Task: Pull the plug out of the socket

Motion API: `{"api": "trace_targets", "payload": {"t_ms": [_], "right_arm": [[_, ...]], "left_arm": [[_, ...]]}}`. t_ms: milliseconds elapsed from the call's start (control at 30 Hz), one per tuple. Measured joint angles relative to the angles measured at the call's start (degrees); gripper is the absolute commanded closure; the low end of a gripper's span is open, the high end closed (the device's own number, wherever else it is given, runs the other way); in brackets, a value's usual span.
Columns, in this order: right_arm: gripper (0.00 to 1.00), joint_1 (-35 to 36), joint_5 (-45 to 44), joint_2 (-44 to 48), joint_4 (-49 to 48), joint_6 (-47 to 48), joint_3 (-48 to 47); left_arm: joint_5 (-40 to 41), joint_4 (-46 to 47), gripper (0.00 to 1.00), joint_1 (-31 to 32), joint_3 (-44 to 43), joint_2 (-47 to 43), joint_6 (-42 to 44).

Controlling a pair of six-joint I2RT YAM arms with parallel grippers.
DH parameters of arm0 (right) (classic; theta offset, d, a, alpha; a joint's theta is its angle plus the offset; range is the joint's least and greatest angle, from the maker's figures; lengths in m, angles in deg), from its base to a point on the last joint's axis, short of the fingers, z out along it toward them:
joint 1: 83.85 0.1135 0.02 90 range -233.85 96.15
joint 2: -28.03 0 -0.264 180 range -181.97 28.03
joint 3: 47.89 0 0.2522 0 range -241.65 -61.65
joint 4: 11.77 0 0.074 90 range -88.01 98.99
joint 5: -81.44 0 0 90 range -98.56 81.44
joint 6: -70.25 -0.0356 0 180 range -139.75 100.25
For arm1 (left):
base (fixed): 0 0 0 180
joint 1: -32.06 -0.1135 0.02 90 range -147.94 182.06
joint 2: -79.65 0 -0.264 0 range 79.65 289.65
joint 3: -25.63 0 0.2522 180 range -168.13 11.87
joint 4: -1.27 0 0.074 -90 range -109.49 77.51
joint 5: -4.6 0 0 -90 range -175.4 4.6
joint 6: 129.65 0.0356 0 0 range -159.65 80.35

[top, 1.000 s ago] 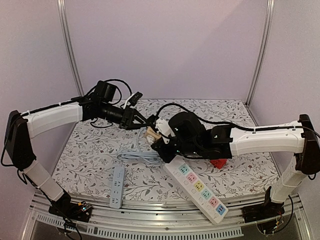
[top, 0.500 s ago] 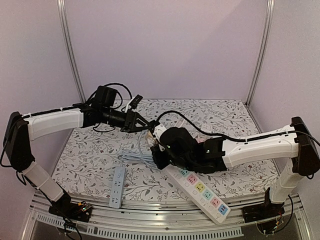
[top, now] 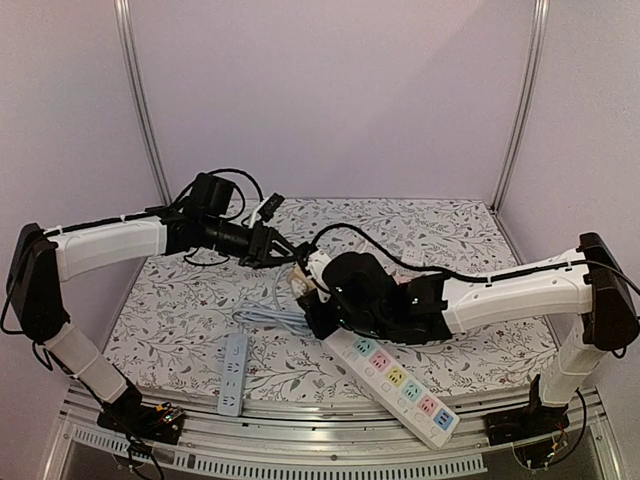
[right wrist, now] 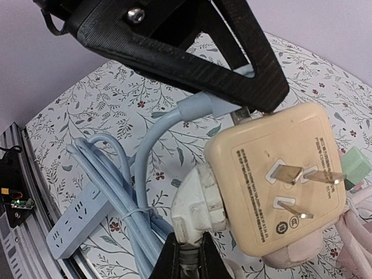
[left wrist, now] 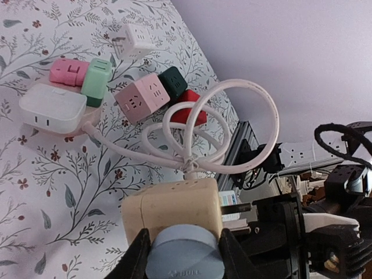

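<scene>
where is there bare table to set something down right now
Free: the table's back right corner, behind the right arm; the left side between the left arm and the small blue strip; a gap between that strip and the white power strip. Crowded: the middle, where both arms meet over the beige adapter and the blue cable coil.

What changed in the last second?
Right arm dipped and turned slightly, right gripper carrying the cream adapter by its white cord; left gripper eased slightly left. Unchanged: both grips, blue plug at the adapter, white strip, blue strip.
</scene>
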Motion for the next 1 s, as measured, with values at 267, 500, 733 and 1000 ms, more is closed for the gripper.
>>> {"api": "trace_targets", "payload": {"t_ms": [267, 500, 733, 1000], "right_arm": [[1.00, -1.9, 15.8, 3.6, -0.3, 4.8, 2.2], [1.00, -2.4, 23.7, 4.0, 1.2, 5.2, 2.0], [1.00, -2.4, 25.0, 4.0, 2.7, 6.7, 1.6], [1.00, -2.1, 22.2, 4.5, 5.0, 8.6, 1.1]], "left_arm": [[-4.2, -4.6, 0.95, 0.0, -1.1, 0.0, 1.1], [-6.8, -9.0, 0.95, 0.0, -1.5, 0.1, 2.6], [-8.0, -13.5, 0.95, 0.0, -3.5, 1.0, 5.5], [-7.8, -15.3, 0.96, 0.0, -4.7, 1.3, 7.7]]}}
